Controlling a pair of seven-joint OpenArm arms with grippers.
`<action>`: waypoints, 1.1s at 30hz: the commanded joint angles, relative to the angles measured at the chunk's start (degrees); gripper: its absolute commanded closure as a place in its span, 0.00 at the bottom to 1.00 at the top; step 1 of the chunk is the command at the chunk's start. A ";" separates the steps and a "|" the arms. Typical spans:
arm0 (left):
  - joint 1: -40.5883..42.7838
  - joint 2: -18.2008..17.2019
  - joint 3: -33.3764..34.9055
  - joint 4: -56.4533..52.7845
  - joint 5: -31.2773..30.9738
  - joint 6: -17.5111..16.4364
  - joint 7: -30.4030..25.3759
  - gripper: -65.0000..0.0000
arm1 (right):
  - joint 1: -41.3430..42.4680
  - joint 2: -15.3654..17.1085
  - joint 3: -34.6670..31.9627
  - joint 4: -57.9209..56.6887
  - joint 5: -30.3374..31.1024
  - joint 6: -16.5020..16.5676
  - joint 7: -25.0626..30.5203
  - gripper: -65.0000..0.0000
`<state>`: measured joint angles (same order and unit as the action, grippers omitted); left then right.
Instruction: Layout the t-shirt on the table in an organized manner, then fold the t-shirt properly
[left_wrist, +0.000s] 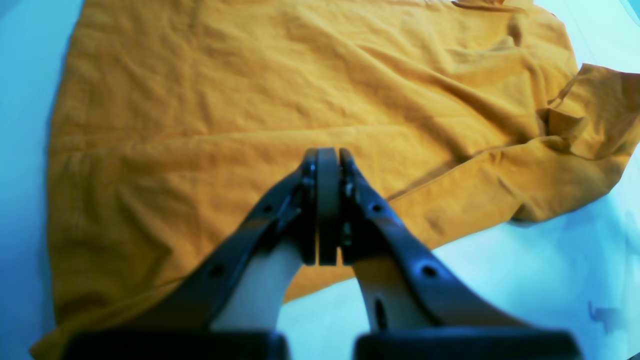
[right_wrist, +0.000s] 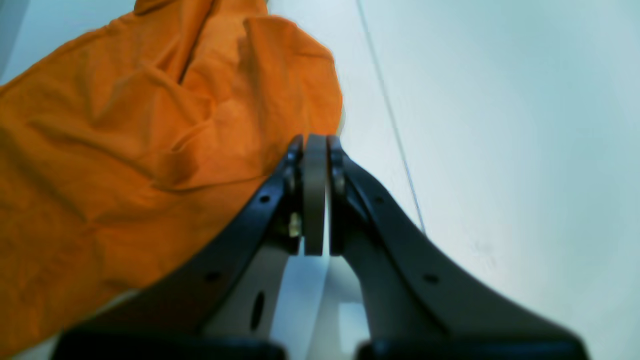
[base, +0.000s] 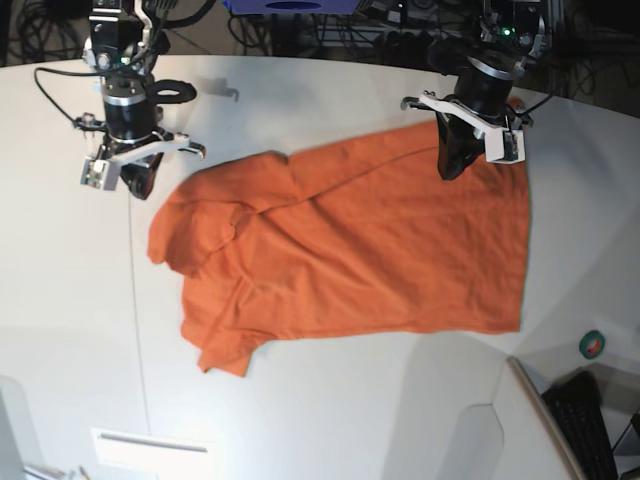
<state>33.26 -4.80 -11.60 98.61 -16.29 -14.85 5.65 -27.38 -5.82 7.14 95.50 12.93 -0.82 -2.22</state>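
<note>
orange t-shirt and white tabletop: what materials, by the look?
Plain orange short-sleeved t-shirt: soft matte woven or knit cloth, likely cotton; it creases, bunches at the sleeves and shows fine wrinkles with no shine. Large white tabletop: hard, smooth, faintly glossy sheet, perhaps laminate or painted board; it shows soft reflections and a thin straight seam line. Exact material not certain.

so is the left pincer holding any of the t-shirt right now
No, the left pincer is shut with nothing between its jaws, hovering over the t-shirt, which lies spread on the table.
</note>
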 joint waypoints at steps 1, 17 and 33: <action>0.28 -0.26 -0.40 0.78 -0.28 -0.05 -1.30 1.00 | 0.17 0.07 -0.06 0.98 0.13 0.25 1.47 1.00; -1.04 -0.52 -0.58 0.86 -0.28 -0.05 -1.21 1.00 | 3.16 0.33 0.03 -2.45 0.13 0.25 1.47 1.00; 0.72 -0.61 -0.67 0.69 -0.72 -0.05 -1.12 1.00 | 5.35 -0.02 -0.06 -2.27 0.04 0.25 1.47 1.00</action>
<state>33.63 -5.13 -12.03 98.48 -16.51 -14.85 5.82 -22.28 -5.72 7.22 92.14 12.93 -0.84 -2.22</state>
